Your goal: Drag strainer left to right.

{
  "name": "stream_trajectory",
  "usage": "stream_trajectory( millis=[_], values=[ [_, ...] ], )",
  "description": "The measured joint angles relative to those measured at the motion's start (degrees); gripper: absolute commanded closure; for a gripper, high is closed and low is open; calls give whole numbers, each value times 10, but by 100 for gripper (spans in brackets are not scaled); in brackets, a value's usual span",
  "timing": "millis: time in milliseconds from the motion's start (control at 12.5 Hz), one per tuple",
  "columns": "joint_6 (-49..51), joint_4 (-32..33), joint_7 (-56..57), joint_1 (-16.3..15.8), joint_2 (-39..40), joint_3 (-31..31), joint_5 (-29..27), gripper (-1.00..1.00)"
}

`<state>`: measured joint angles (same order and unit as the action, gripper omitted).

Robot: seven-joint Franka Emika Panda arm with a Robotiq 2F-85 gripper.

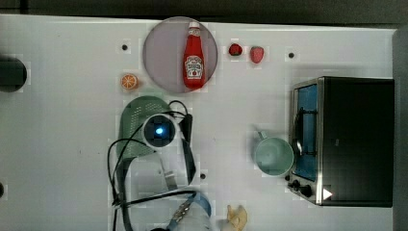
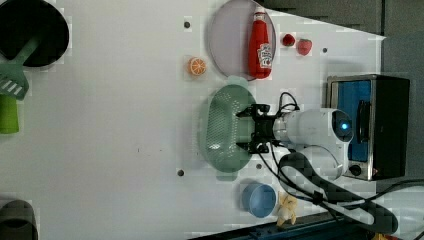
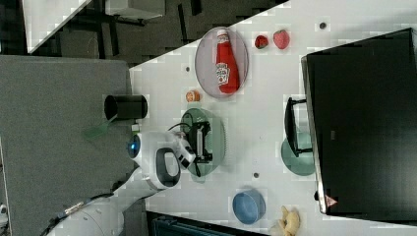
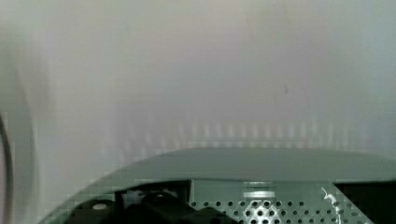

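Where your arm reaches out over the white table (image 1: 62,144), you find the strainer (image 2: 220,131), a pale mint-green oval basin with a grid of small holes in its bottom. It lies just below the grey-lilac plate (image 2: 230,37) in the left view, its upper end almost at the plate's rim. In the top view the strainer (image 1: 132,120) sits left of the table's middle, partly under the wrist.

Gripper (image 2: 248,131): black, set over the strainer's rim on the left view's right side, with fingers (image 2: 246,113) spread along the basin's length. You cannot tell whether they press on the wall or stand free of it. In the wrist view the rim (image 4: 261,163) arches across the perforated floor.

Nearby items for your record:
- Ketchup bottle (image 1: 194,57), lying on the plate.
- Orange slice (image 1: 129,81), just beside the plate on the top view's left.
- Two strawberries (image 1: 257,54), on the top view's right of the plate.
- Mint-green mug (image 1: 273,156), close in front of the toaster oven (image 1: 353,139), well apart from the strainer.
- Blue bowl (image 2: 259,199), below the strainer in the left view, with a small yellow toy beside it.
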<state>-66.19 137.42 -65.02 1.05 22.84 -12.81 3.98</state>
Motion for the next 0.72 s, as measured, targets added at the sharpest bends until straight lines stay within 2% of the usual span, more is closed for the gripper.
stream_trajectory(
  millis=[160,320,720],
  values=[
    [8,3,19,12,1,17,-4,-100],
    [10,6,46,24,2,32,21,-100],
    [-8,10,129,24,-9,86,23,-100]
  ],
)
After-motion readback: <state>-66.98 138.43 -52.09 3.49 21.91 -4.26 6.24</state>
